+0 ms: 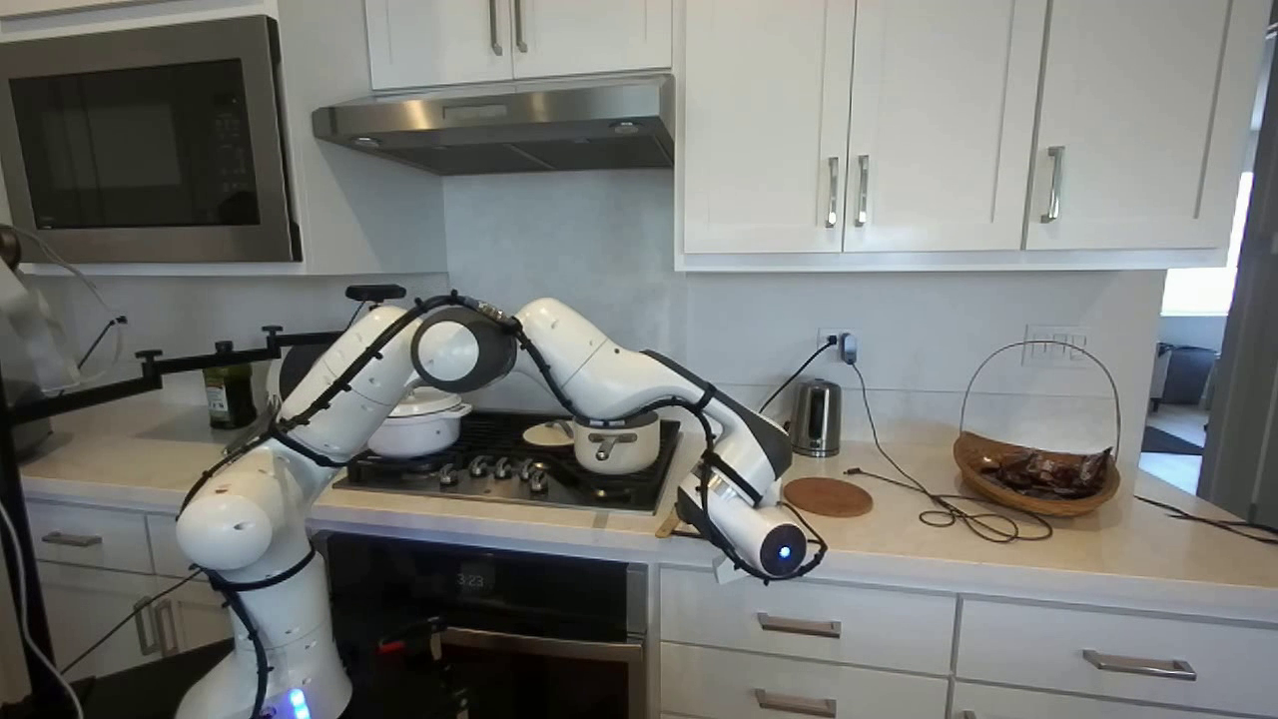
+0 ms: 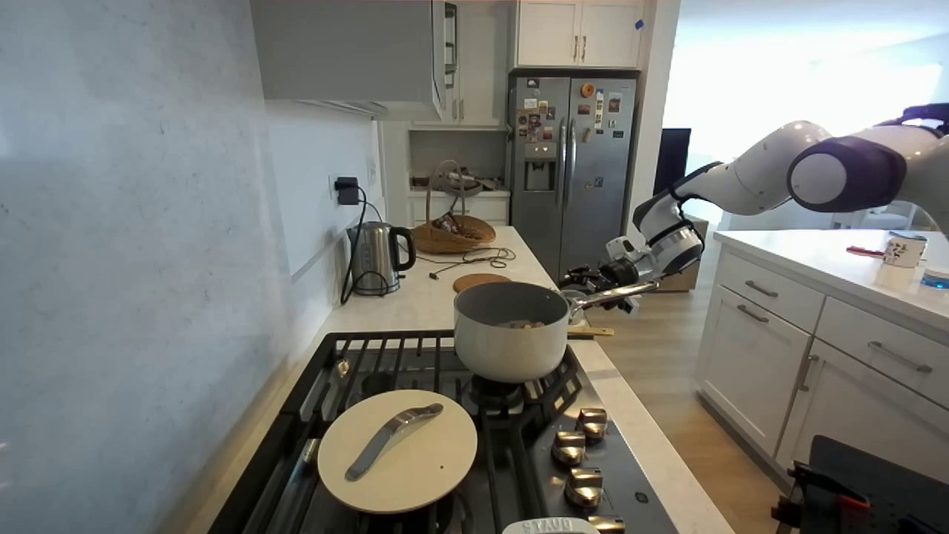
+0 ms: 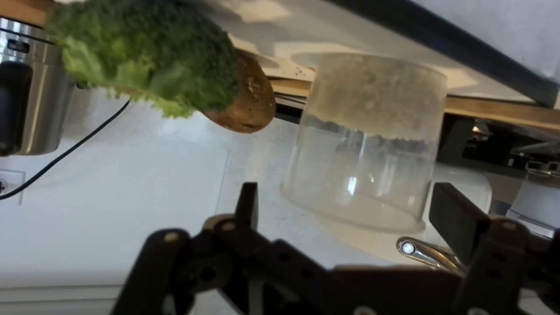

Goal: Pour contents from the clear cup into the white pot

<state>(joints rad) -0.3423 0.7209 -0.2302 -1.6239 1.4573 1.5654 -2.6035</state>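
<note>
Over the counter's front edge (image 1: 998,574), in an exterior view, I see the robot wrist (image 1: 744,514). In an exterior view, the handle (image 2: 619,295) of the white saucepan (image 2: 511,345) points toward that edge. Wrist view: gripper (image 3: 348,197) spread wide; part-filled clear cup (image 3: 365,148) upright ahead, gap to potato (image 3: 249,100).

White arm (image 1: 609,371), black cable (image 1: 377,350), black end effector (image 3: 352,208)
</note>
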